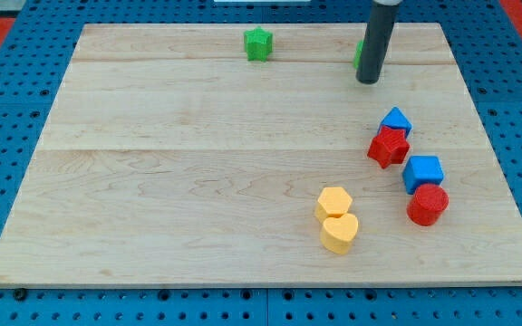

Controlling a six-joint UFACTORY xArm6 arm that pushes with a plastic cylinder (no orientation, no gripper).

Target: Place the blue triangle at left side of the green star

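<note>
The blue triangle (394, 119) lies at the view's right, touching the top edge of a red star (388, 147). The green star (258, 43) sits near the view's top, left of centre, far from the triangle. My tip (368, 81) rests on the board at the top right, above and a little left of the blue triangle, touching no block that I can see. The rod partly hides a second green block (359, 52), whose shape I cannot make out.
A blue cube (422, 172) and a red cylinder (427, 206) sit below the red star. A yellow hexagon (333, 202) and a yellow heart (339, 233) touch each other near the view's bottom. The wooden board (170, 181) lies on a blue pegboard.
</note>
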